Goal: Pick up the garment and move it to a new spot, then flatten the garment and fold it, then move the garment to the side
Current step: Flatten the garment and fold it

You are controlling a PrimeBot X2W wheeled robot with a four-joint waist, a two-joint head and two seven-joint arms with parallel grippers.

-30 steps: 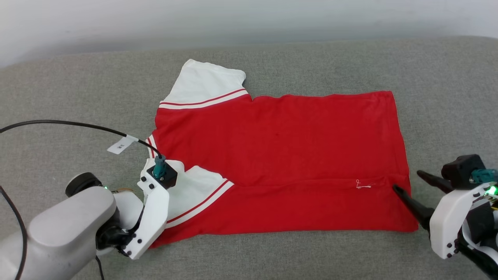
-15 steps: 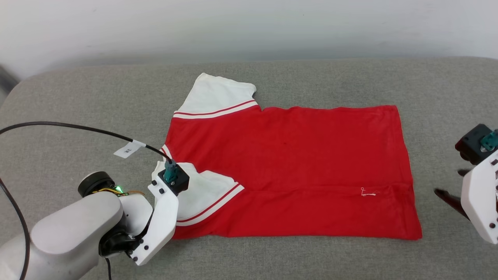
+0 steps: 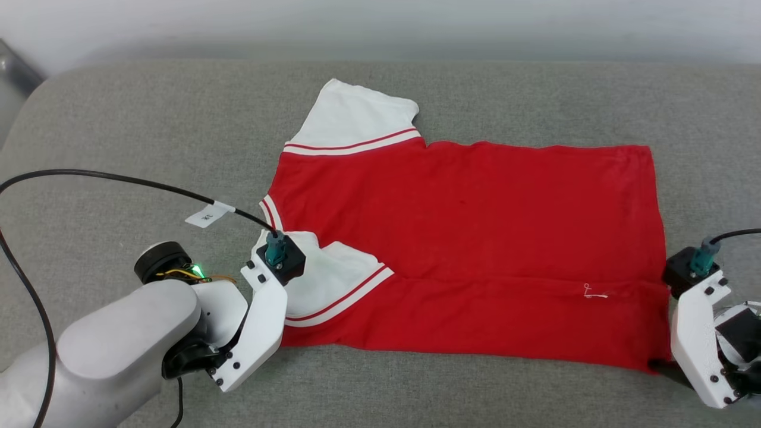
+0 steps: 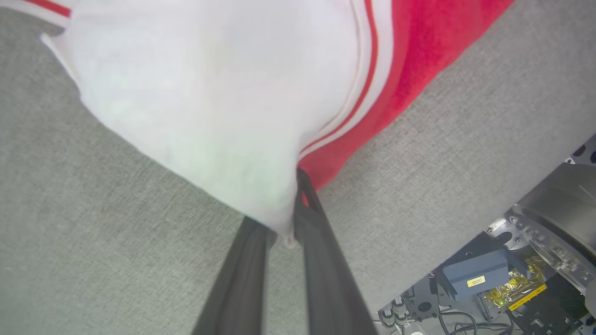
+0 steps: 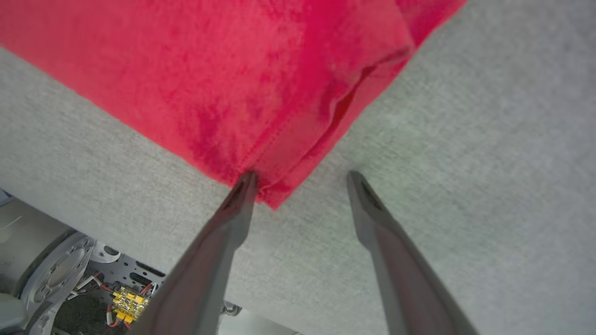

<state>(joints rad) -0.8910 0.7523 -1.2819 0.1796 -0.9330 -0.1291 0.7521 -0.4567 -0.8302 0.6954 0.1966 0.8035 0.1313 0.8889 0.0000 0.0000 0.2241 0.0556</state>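
The garment (image 3: 475,226), a red T-shirt with white sleeves, lies flat on a grey cushion with its collar end to the left. In the left wrist view my left gripper (image 4: 291,209) is shut on the edge of the near white sleeve (image 4: 209,93), beside the red-striped seam. In the head view its white wrist (image 3: 264,321) covers that sleeve's corner. My right gripper (image 5: 301,176) is open at the near right hem corner (image 5: 279,93). One fingertip (image 5: 247,179) touches the red cloth and the other rests on bare cushion.
The grey cushion (image 3: 148,137) spreads wide around the shirt, with a pale wall behind it. Its front edge is close below both grippers, and the robot's base (image 4: 512,279) shows past it. A black cable with a white tag (image 3: 208,214) arcs over the left side.
The head view has shifted. My right gripper has swung from beside the hem's right edge down to the near right corner. The left gripper stays at the near sleeve.
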